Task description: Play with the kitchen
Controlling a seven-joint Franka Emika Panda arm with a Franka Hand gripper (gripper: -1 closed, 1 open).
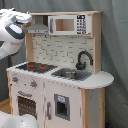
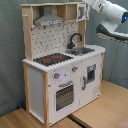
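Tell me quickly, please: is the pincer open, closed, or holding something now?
Pincer: cannot be told; only the white arm shows beside the kitchen.

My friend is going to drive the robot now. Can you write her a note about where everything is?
Claw: whether open, closed or holding something cannot be told; raised beside the kitchen's top shelf, touching nothing visible.
Kitchen: upright, oven door shut, faucet over the sink, hob bare.
Done: nothing looks moved or opened.
Left: probably all the play, such as a door, knobs or the faucet.
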